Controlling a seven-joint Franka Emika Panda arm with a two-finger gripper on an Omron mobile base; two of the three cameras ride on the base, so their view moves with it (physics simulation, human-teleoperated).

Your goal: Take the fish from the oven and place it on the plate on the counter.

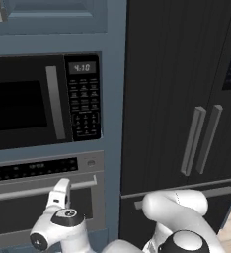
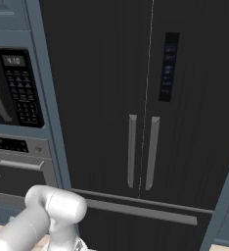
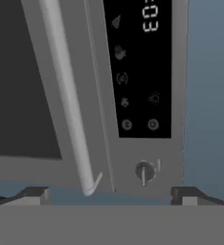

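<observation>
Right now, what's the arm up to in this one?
The arm has its tool up at the oven, jaws open around nothing, facing the right end of the bar handle and the control strip. The oven door is shut, so the fish inside can't be seen.

The oven (image 1: 43, 197) is finished in steel grey, with a black control strip (image 1: 33, 170) marked in pale symbols and a dark window. Above the oven, a black microwave (image 1: 38, 101) with a grey handle is seen. Beside the oven, a near-black fridge (image 2: 146, 98) with grey handles is framed by blue-grey cabinetry (image 1: 113, 99).
</observation>
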